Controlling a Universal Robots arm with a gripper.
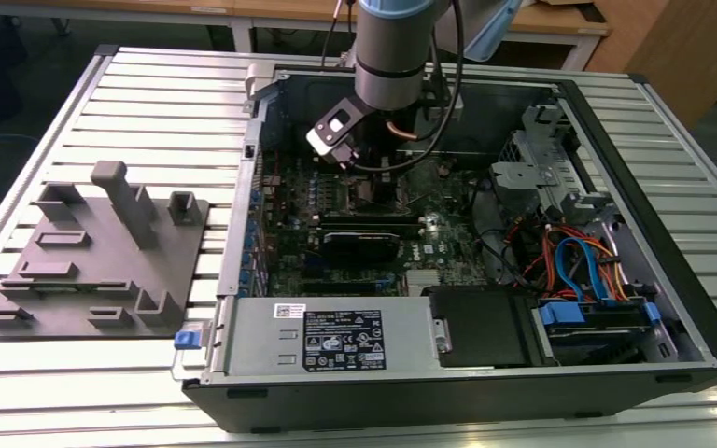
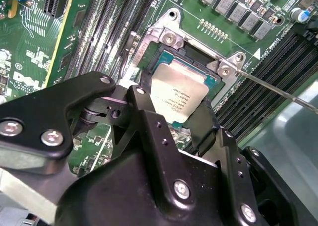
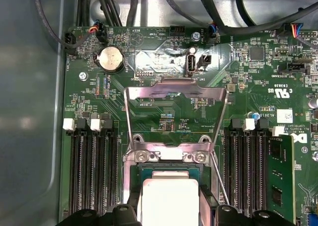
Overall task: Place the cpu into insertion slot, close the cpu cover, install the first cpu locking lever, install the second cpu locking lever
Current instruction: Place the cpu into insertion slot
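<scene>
Although the room is cut off at the frame's upper edge, the exterior view takes in a slatted metal table (image 1: 147,93) with wooden furniture (image 1: 670,47) and dark floor behind it. On the table lie one open computer case (image 1: 458,397) and, toward the exterior view's left, one grey fixture plate (image 1: 85,261) of upright holders. One arm (image 1: 390,47) reaches down into the case over the green board, and its own body hides what is under its tip.

In the second wrist view, the gripper (image 2: 176,109) has its two black fingers (image 2: 144,112) closed against opposite edges of the one cpu (image 2: 179,89), so it is grasping the chip. The cpu sits over the insertion slot (image 2: 196,54). I cannot tell whether it is fully seated, because the gripper's body covers its near edge. One thin locking lever (image 2: 278,89) runs away from a corner of the slot.

In the first wrist view, the motherboard (image 3: 238,67) lies flat in the case. The single cpu cover (image 3: 174,89) stands swung open behind the slot, hinged at two screws (image 3: 142,157), and its window shows the board beyond. One coin battery (image 3: 110,58) sits farther back. Two banks of long black memory slots (image 3: 94,171) flank the slot, one on each side. The cpu is cut off at the frame edge between the fingertips.
</scene>
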